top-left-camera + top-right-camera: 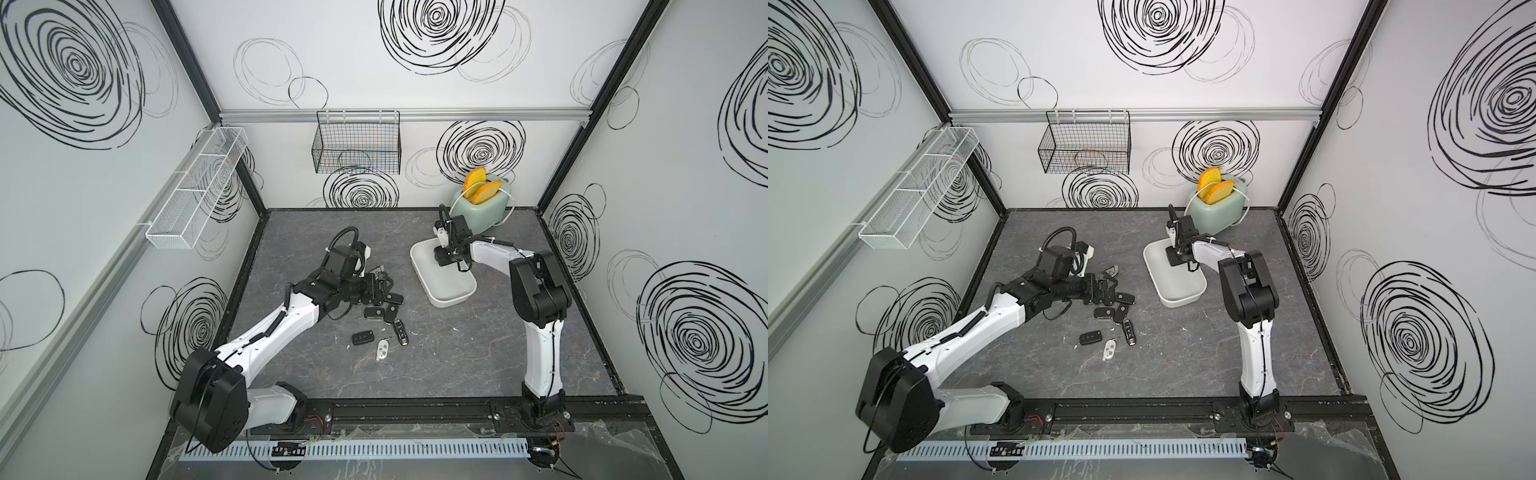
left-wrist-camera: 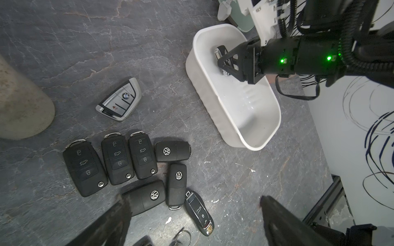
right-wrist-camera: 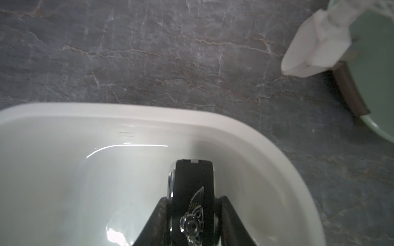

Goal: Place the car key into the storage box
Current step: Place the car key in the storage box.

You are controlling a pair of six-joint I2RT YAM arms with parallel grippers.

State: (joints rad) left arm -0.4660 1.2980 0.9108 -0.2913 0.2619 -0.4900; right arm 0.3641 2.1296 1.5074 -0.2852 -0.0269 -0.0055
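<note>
The white storage box point(image 1: 451, 298) point(image 1: 1183, 302) stands on the dark table right of centre. My right gripper point(image 1: 441, 261) point(image 3: 191, 205) reaches down into its far end, shut on a black car key point(image 3: 191, 187) with a winged emblem. In the left wrist view that key point(image 2: 219, 52) sits between the right gripper's fingers point(image 2: 229, 56), below the box's rim point(image 2: 213, 110). Whether it touches the box floor I cannot tell. My left gripper point(image 1: 384, 286) point(image 2: 194, 213) hovers open over a cluster of several loose black car keys point(image 2: 115, 157), holding nothing.
A silver-edged key point(image 2: 119, 100) lies apart from the cluster, and a white key point(image 1: 382, 350) lies nearer the front. A mint toaster with toast point(image 1: 484, 208) stands behind the box. A black wire basket point(image 1: 357, 143) and a white mesh tray point(image 1: 195, 191) hang on the walls.
</note>
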